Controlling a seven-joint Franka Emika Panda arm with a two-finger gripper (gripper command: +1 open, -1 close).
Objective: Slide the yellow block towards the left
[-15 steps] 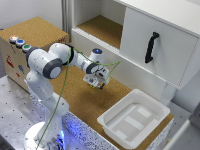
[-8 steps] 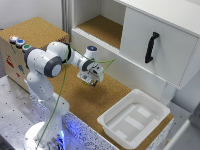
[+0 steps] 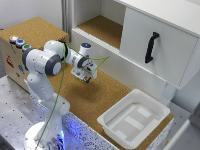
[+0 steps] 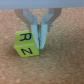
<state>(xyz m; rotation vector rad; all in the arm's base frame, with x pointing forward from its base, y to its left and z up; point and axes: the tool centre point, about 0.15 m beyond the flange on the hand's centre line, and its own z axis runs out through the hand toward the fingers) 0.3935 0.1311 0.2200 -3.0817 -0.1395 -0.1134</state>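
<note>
The yellow block is a small cube with black letters on its faces, resting on the cork surface. In the wrist view my gripper has its fingers close together, shut and holding nothing. One fingertip stands against the block's side. In the exterior view my gripper is low over the cork counter, in front of the open cabinet shelf. The hand hides the block there.
A white tray sits on the counter at the exterior view's right. A white cabinet with a black door handle rises behind. A wooden box with coloured buttons stands at the exterior view's left.
My gripper has moved toward the exterior view's left along the counter, staying low, over the last second.
</note>
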